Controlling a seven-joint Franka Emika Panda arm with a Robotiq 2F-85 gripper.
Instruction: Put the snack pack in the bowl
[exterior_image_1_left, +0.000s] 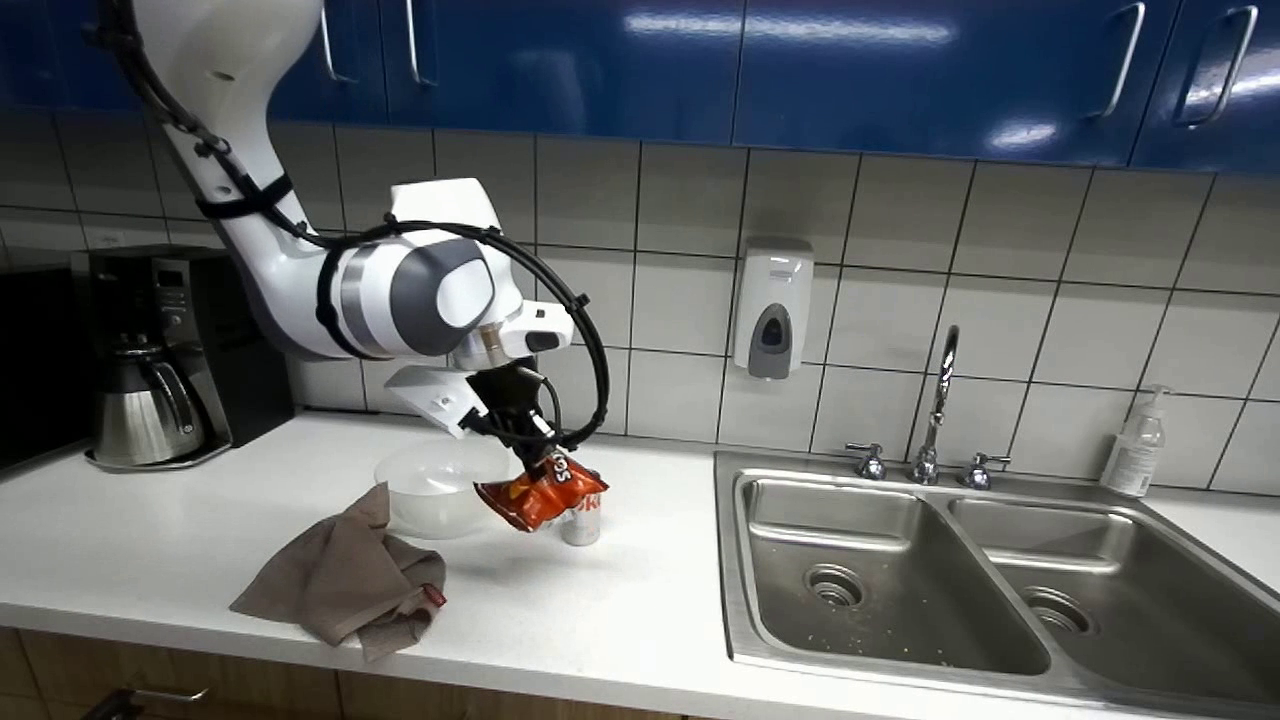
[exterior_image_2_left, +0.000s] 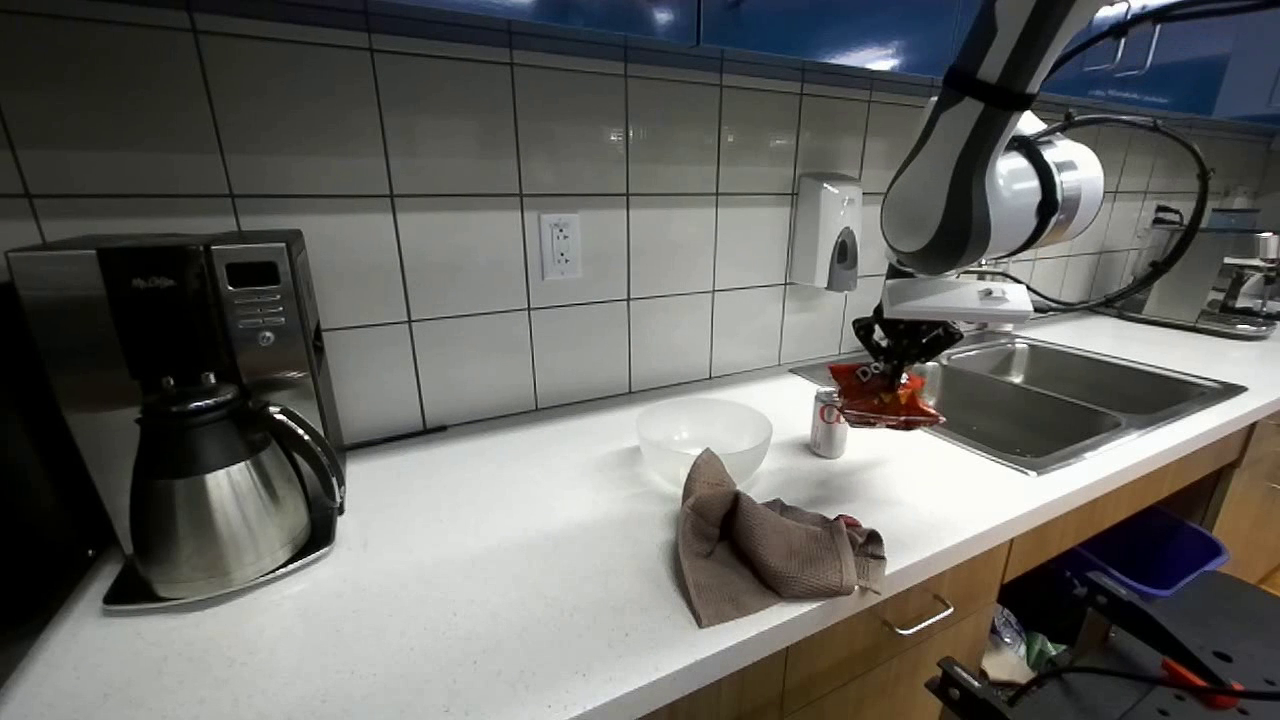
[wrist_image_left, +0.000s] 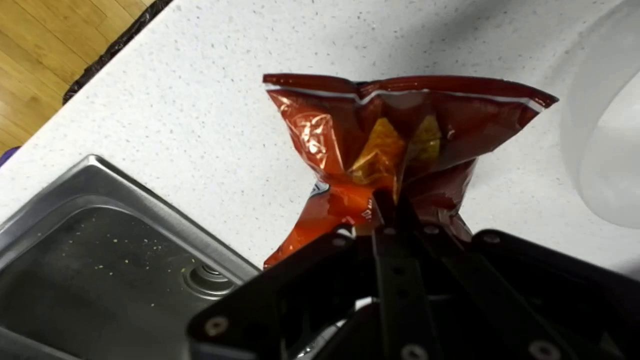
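Observation:
The snack pack is a shiny red-orange chip bag, seen in both exterior views and in the wrist view. My gripper is shut on the bag's middle, pinching it; the fingers also show in an exterior view and the wrist view. The bag hangs above the counter, apart from the bowl. The bowl is frosted and translucent, standing on the counter in both exterior views. In the wrist view it shows partly at the right edge.
A silver can stands between the bowl and the sink, partly behind the bag. A crumpled brown towel lies in front of the bowl. The metal sink and coffee maker are on opposite sides.

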